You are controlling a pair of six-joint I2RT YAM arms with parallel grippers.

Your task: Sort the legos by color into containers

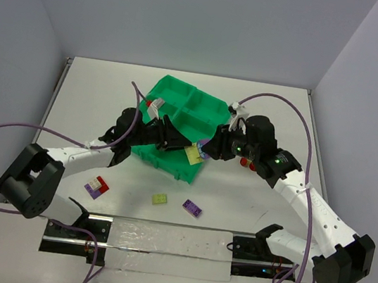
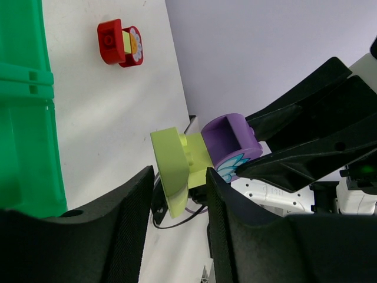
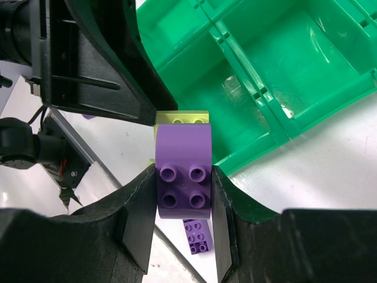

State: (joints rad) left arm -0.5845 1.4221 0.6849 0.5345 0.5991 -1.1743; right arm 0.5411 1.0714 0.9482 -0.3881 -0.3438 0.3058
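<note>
Starting at the left of the table, a small red-and-purple stack, a loose yellow brick and a loose purple brick lie unsorted, well apart from the green tray. Further along, the left gripper reaches across the tray's near edge, its fingers set close on either side of a yellow-green brick. Whether they actually press on it cannot be told from these views. That brick is stuck to a purple brick, and the joined pair hangs in the air just beside the tray's near corner, between the two arms. On the right, the right gripper pinches the purple brick firmly by its two flat sides, studs facing its own camera. The step in hand looks like pulling this two-colour pair apart so that each half can go to its own compartment. The next move probably calls for a firm hold on the yellow-green half. The two arms would then pull or twist against each other along the stud joint, the right one holding steady so neither piece slips free.
</note>
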